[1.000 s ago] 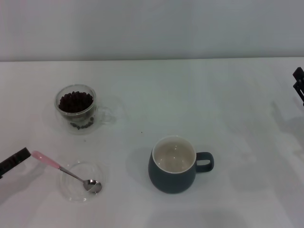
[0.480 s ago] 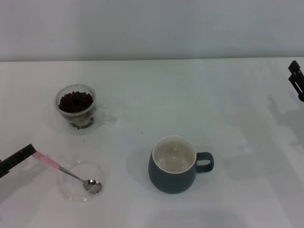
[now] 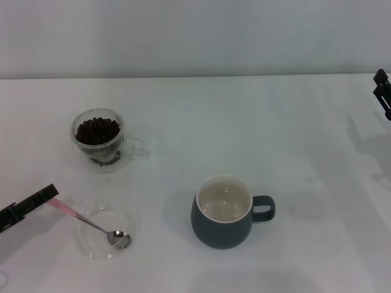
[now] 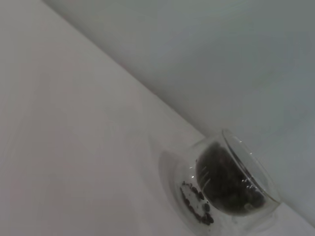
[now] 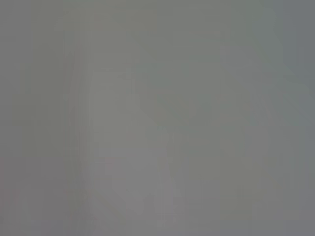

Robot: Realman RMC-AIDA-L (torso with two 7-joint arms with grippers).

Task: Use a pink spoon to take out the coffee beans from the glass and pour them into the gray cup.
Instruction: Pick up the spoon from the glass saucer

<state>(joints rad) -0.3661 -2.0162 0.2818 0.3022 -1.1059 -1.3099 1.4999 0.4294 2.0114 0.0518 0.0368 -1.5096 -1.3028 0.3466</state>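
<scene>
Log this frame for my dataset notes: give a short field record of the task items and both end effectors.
spoon: pink spoon, bowl in shallow glass dish, handle on rim
beans: coffee beans in glass
target: gray cup, no beans
left end effector: at spoon handle tip
right end effector: far right table edge, away from items

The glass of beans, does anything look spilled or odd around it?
Yes. The glass is full of beans, but a few more show low at its front, around its base. Whether those lie spilled outside or inside the double wall cannot be told. The glass stands upright.
</scene>
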